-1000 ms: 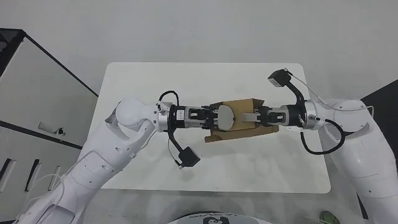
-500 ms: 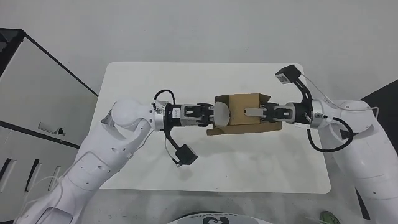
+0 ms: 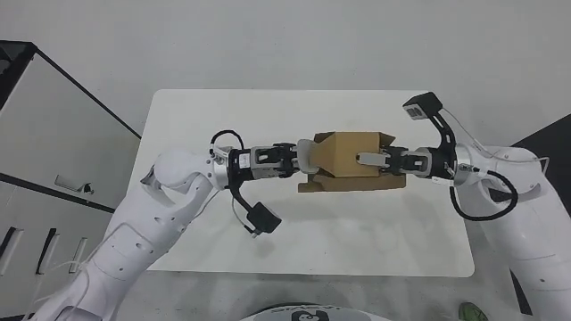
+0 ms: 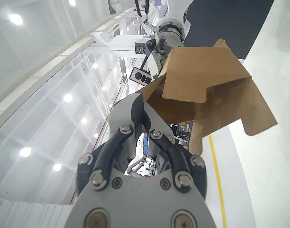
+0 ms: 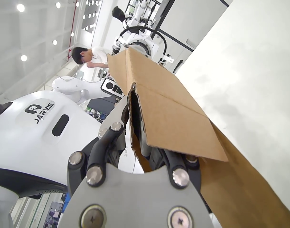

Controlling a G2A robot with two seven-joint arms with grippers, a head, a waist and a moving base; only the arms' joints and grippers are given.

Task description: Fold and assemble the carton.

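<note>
Brown corrugated card, half opened into a skewed tube, makes up the carton (image 3: 350, 150), which hangs over the middle of the white tabletop (image 3: 223, 116) with an arm at either end.

To the carton's left, the left arm (image 3: 192, 168) lies stretched toward it, and the left pincer (image 3: 306, 158) meets the carton's left end. In the left wrist view its fingers (image 4: 124, 115) are drawn almost together. Only a thin slit shows between them, and a corner of the card runs into that slit, so this pincer is clamped on the carton's edge.

The carton itself is only partly squared. Its top face slopes, and its left end gapes with loose flaps hanging off it. A small flap (image 3: 385, 138) juts from its far right corner. A long flat panel (image 3: 348, 185) runs along the carton's near side, lower down (whether it touches the tabletop cannot be told).

At the carton's right end sits the right pincer (image 3: 368, 158), one pale finger laid over the top face. In the right wrist view a wall of the card stands between its fingers (image 5: 112, 119), which are closed tight against it. The right arm (image 3: 486, 162) stretches away to the carton's right.
</note>
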